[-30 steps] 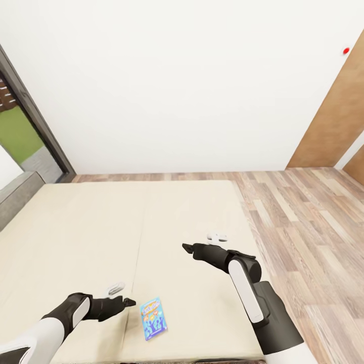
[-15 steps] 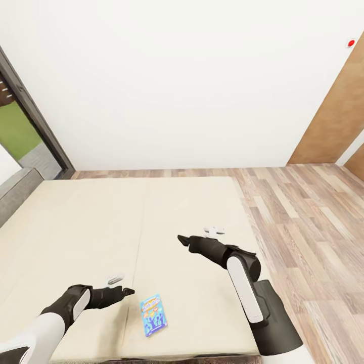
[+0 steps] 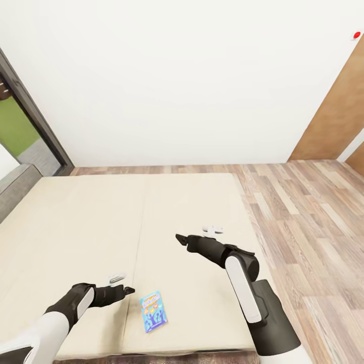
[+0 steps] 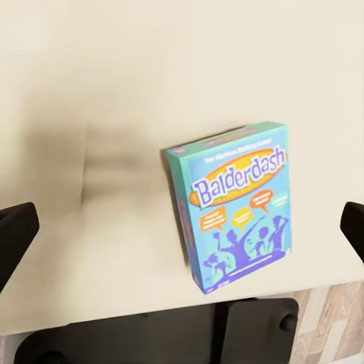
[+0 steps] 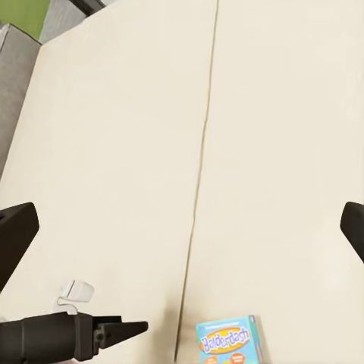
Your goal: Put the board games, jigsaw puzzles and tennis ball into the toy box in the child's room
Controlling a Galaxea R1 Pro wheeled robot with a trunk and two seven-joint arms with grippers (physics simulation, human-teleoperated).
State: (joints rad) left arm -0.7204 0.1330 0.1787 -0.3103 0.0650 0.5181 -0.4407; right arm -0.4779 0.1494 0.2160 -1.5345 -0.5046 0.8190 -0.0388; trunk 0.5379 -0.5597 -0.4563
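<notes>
Board game [image 3: 153, 311] (blue box, "Balderdash") lies flat on the bed [image 3: 76, 227], near its near edge, just beside the left gripper [image 3: 129, 290] on the side toward the right arm; not touching. Left gripper wide apart per left wrist view, holding nothing, box [image 4: 235, 205] between its finger lines. Right gripper [image 3: 179, 238] wide, empty, well apart from the box, hovering over mid-bed

Flat on the bed [image 3: 76, 222], near its front edge: a board game [image 3: 153, 311]. Just left of it, the left gripper [image 3: 127, 290]; farther back and right, above the bed, the right gripper [image 3: 180, 238]. Floor [image 3: 308, 212] right of the bed, wall [image 3: 177, 81] behind.
</notes>
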